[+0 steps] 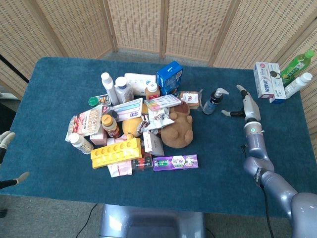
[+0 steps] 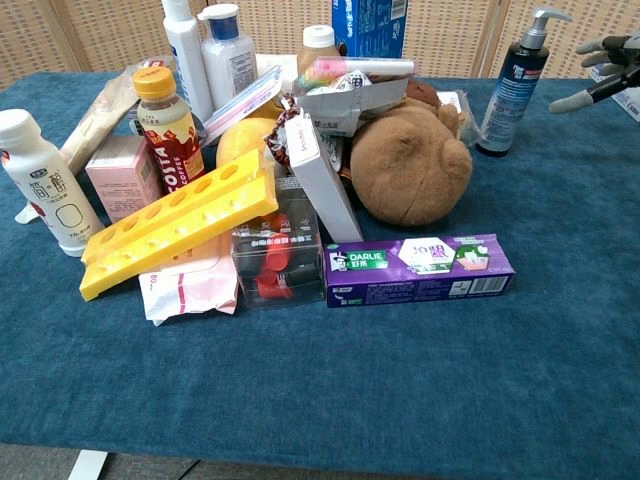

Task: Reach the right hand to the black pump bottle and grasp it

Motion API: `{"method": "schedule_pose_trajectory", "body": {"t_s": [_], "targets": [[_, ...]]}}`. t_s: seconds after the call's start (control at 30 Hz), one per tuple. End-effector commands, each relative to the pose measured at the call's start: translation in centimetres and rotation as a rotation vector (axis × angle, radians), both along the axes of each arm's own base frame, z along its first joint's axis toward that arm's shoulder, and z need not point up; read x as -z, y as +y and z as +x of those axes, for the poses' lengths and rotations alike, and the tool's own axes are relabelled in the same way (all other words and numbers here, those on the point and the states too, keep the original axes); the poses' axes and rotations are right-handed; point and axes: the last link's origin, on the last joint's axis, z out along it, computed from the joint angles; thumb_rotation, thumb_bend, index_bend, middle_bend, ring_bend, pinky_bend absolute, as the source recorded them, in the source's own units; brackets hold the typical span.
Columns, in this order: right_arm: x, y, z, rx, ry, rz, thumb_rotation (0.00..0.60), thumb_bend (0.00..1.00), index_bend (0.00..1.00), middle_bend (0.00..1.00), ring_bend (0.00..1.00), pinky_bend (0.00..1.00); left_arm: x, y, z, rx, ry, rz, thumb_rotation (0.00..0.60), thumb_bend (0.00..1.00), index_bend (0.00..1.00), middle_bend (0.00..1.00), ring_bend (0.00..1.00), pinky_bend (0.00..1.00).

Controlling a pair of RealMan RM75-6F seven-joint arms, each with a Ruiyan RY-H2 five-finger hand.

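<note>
Reaching with my right hand (image 1: 243, 106), fingers spread and empty, I should approach the black pump bottle (image 1: 213, 101) standing upright just beside the brown plush toy (image 2: 410, 166), wrapping its body below the pump.

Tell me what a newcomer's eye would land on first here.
The heap of groceries mid-table, with the yellow tray and brown plush toy at its front. Then the black pump bottle standing apart to the heap's right, and the right hand open beside it, not touching.
</note>
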Motion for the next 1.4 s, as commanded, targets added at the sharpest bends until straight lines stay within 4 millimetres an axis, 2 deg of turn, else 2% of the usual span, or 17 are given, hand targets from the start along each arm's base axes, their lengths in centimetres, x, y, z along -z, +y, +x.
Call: {"method": "schedule_pose_trajectory", "body": {"t_s": [0.03, 0.33, 0.57, 0.6, 0.63, 0.67, 0.7, 0.77, 0.8, 0.83, 0.9, 1.13, 1.23, 1.4], "targets": [[0.3, -0.4, 0.5, -0.002, -0.014, 0.000, 0.600, 0.00, 0.00, 0.00, 0.00, 0.00, 0.2, 0.1, -0.1, -0.004, 0.003, -0.005, 0.600, 0.00, 0.00, 0.00, 0.00, 0.00], [1.6, -1.7, 3.5, -0.033, -0.084, 0.017, 0.600, 0.00, 0.00, 0.00, 0.00, 0.00, 0.5, 0.5, -0.4, -0.024, 0.012, -0.004, 0.600, 0.00, 0.00, 0.00, 0.00, 0.00], [2.5, -1.9, 4.4, -0.034, -0.108, 0.000, 0.600, 0.00, 0.00, 0.00, 0.00, 0.00, 0.4, 0.7, -0.7, -0.030, 0.014, 0.001, 0.600, 0.00, 0.00, 0.00, 0.00, 0.00], [2.5, -2.0, 4.4, -0.034, -0.112, -0.020, 0.600, 0.00, 0.01, 0.03, 0.00, 0.02, 0.4, 0.7, -0.7, -0.030, 0.013, 0.002, 0.600, 0.00, 0.00, 0.00, 0.00, 0.00], [2.3, -2.0, 4.5, -0.035, -0.114, -0.042, 0.600, 0.00, 0.06, 0.12, 0.03, 0.08, 0.4, 0.8, -0.7, -0.029, 0.012, 0.005, 0.600, 0.00, 0.00, 0.00, 0.00, 0.00], [2.3, -2.1, 4.4, -0.032, -0.113, -0.068, 0.600, 0.00, 0.16, 0.26, 0.10, 0.20, 0.3, 0.8, -0.7, -0.029, 0.012, 0.007, 0.600, 0.00, 0.00, 0.00, 0.00, 0.00], [2.2, -2.1, 4.3, -0.029, -0.114, -0.086, 0.600, 0.00, 0.30, 0.45, 0.22, 0.38, 0.3, 0.8, -0.7, -0.030, 0.012, 0.008, 0.600, 0.00, 0.00, 0.00, 0.00, 0.00], [2.2, -2.1, 4.2, -0.014, -0.141, -0.102, 0.600, 0.02, 0.51, 0.69, 0.45, 0.64, 0.4, 0.8, -0.8, -0.031, 0.011, 0.005, 0.600, 0.00, 0.00, 0.00, 0.00, 0.00], [2.3, -2.1, 4.1, -0.008, -0.157, -0.100, 0.600, 0.04, 0.57, 0.76, 0.52, 0.72, 0.4, 0.8, -0.8, -0.031, 0.011, 0.003, 0.600, 0.00, 0.00, 0.00, 0.00, 0.00], [2.2, -2.1, 3.9, -0.004, -0.164, -0.094, 0.600, 0.05, 0.59, 0.78, 0.55, 0.76, 0.4, 0.8, -0.7, -0.030, 0.011, 0.002, 0.600, 0.00, 0.00, 0.00, 0.00, 0.00], [2.1, -2.0, 3.6, 0.002, -0.162, -0.092, 0.600, 0.06, 0.59, 0.79, 0.56, 0.80, 0.5, 0.8, -0.7, -0.028, 0.012, 0.000, 0.600, 0.00, 0.00, 0.00, 0.00, 0.00], [0.9, -1.7, 3.2, -0.007, -0.182, -0.121, 0.600, 0.07, 0.59, 0.79, 0.56, 0.80, 0.5, 0.7, -0.5, -0.021, 0.009, -0.003, 0.600, 0.00, 0.00, 0.00, 0.00, 0.00], [-0.5, -1.6, 3.8, -0.045, -0.175, -0.152, 0.600, 0.07, 0.59, 0.79, 0.56, 0.80, 0.6, 0.6, -0.3, -0.015, 0.002, -0.008, 0.600, 0.00, 0.00, 0.00, 0.00, 0.00], [-3.7, -0.8, 5.8, -0.125, -0.162, -0.209, 0.600, 0.08, 0.59, 0.79, 0.56, 0.80, 0.3, 0.4, -0.1, 0.001, -0.017, -0.012, 0.600, 0.00, 0.00, 0.00, 0.00, 0.00]]}}
